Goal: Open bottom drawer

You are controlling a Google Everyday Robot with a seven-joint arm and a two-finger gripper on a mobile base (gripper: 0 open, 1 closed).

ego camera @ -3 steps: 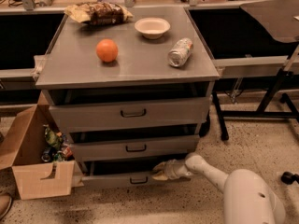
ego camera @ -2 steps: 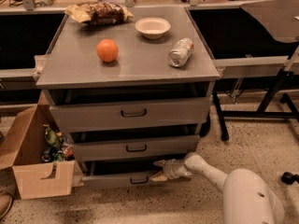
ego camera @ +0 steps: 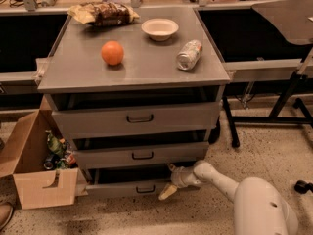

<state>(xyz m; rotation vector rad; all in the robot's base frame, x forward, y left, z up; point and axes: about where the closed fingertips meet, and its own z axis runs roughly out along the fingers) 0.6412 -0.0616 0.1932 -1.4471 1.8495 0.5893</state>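
The grey cabinet has three drawers. The bottom drawer (ego camera: 132,187) is the lowest, with a small dark pull handle (ego camera: 145,189); it stands pulled out a little, with a dark gap above its front panel. My gripper (ego camera: 169,180) is at the right end of this drawer's front, at the end of my white arm (ego camera: 220,177) that reaches in from the lower right. One pale finger (ego camera: 167,192) points down to the left over the panel's right end; the other finger (ego camera: 171,168) points up into the gap above the panel. The fingers are spread apart.
The middle drawer (ego camera: 142,155) and top drawer (ego camera: 139,117) also stand slightly out. On the cabinet top lie an orange (ego camera: 112,52), a white bowl (ego camera: 160,28), a tipped can (ego camera: 189,55) and a snack bag (ego camera: 103,13). An open cardboard box (ego camera: 41,173) stands left.
My gripper has opened wider at the bottom drawer's right end. The drawer stands about as far out as before.
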